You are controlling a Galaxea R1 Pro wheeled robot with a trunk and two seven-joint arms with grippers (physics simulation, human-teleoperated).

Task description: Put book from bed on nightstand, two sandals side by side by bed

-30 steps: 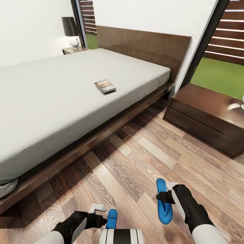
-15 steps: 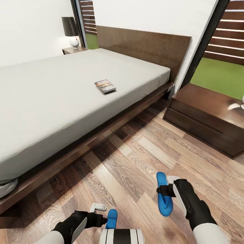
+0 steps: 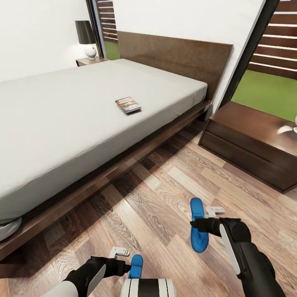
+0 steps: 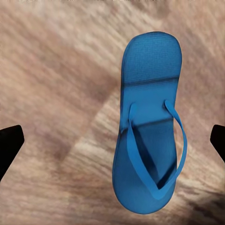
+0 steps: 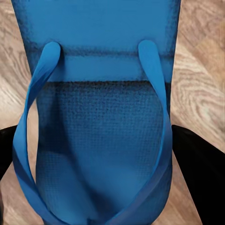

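Right wrist view: right end effector [image 5: 101,154] clamps a sandal [image 5: 101,93] across its sole, well off the bed [image 3: 82,119]. Looks light and floppy, so mid-sole suits; left end effector [image 4: 112,140] hangs open over the other sandal [image 4: 147,126].

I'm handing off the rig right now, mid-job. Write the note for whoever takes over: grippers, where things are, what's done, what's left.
Right gripper: clamped across one blue sandal, fingers at both edges of its sole in the right wrist view; whether it is off the floor I cannot tell.
Left gripper: open, holding nothing, above the other sandal, which lies flat on the floor.
Book: lying on the bed, untouched.
Nightstands: one right of the bed, one at the far side with a lamp on it.
Done: nothing placed yet.
Left: set both sandals side by side next to the bed, then move the book onto a nightstand.
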